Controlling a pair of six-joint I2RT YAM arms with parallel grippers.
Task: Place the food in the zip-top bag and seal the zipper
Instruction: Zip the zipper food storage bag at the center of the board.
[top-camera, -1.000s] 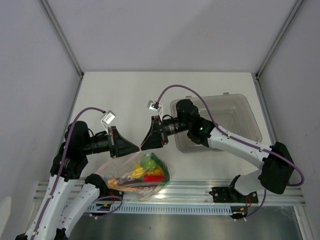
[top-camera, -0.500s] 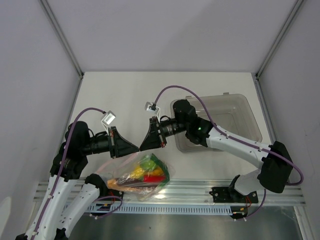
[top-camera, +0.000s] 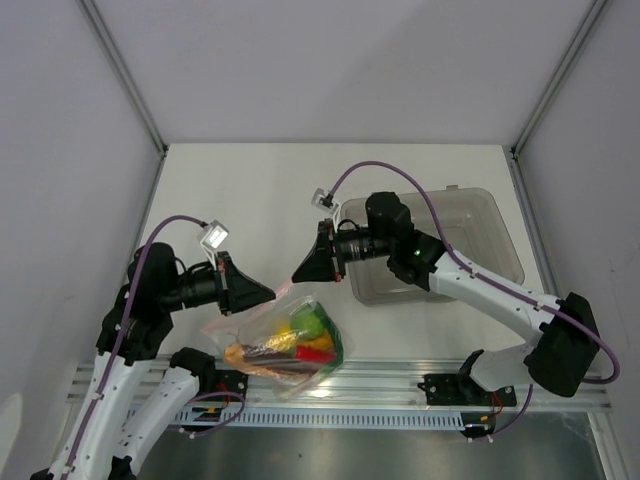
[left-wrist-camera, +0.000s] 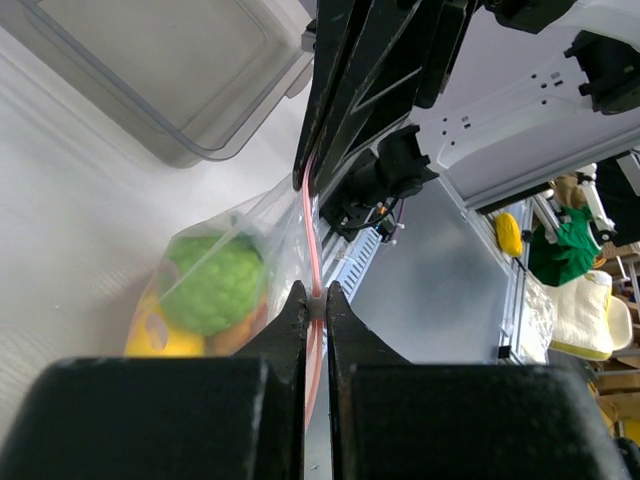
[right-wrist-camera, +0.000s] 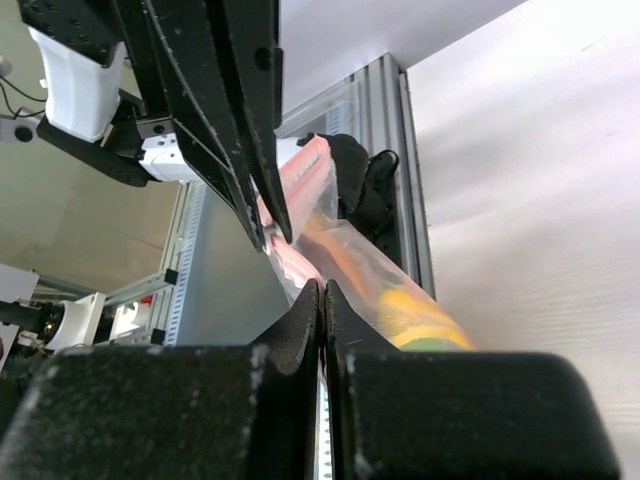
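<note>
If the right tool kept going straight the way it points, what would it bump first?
Probably the left tool, facing the right tool close ahead along the zipper both pinch; exact depth is unclear.

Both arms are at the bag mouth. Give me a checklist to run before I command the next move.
1. Toy produce inside the clear crinkly zip-top bag: ok, its colours show through the wall.
2. Left gripper shut on the pinkish-red zipper strip: ok.
3. Right gripper shut on the same strip: ok.
4. Strip straight between the two grippers: ok in the left wrist view.
5. Zipper pressed closed along its whole length: cannot tell.
6. Right arm clear of the grey translucent rigid bin: cannot tell; it crosses over the bin in the top view.
</note>
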